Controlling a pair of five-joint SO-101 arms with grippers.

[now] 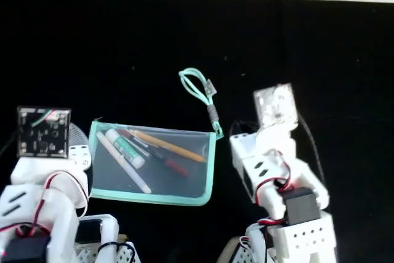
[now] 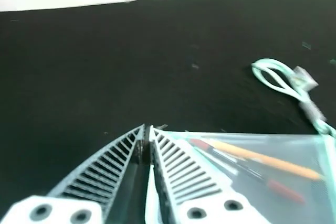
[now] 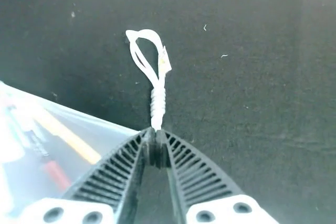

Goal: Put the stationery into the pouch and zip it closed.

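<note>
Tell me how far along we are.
Done: the stationery lies inside the pouch. In hand: nothing; the left gripper is shut just beside the pouch's left corner; the right gripper is shut just beside the right corner. Left: checking the pouch is fully zipped, which I cannot tell.

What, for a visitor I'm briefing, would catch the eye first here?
The clear mint-trimmed pouch at the middle of the black cloth, holding pens, a pencil and a glue stick. The right gripper is shut and empty, clear of its cord loop; the left gripper is shut at the opposite top corner.
</note>
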